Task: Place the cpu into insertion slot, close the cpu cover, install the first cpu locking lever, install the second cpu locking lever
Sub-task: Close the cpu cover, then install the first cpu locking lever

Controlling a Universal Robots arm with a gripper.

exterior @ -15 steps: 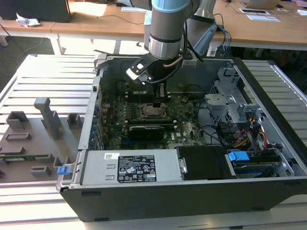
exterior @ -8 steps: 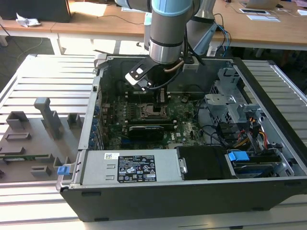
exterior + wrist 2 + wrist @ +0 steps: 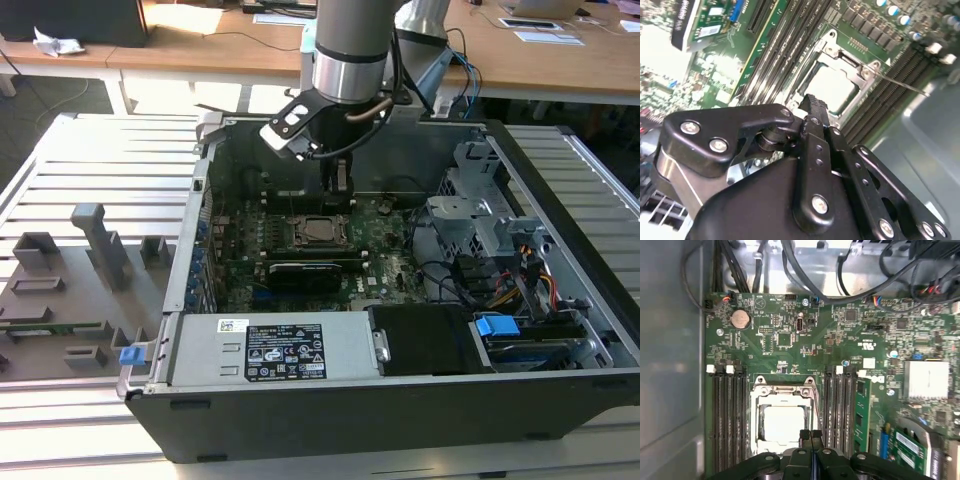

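Lighting: strong daylight across the worktop [image 3: 110,160] in the exterior view, case [image 3: 400,412] interior shadowed; cpu [image 3: 784,424] top glares white in both wrist views.

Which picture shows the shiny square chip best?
The first wrist view: it looks straight down on the cpu. The second wrist view shows it slanted, partly behind the pincer. The exterior view shows it tiny, far off.

Sunlight falls across pale wooden desks [image 3: 200,50] at the far side, strewn with papers [image 3: 548,37]. Nearer, a slatted metal table [image 3: 110,150] lies bright on the exterior view's left.
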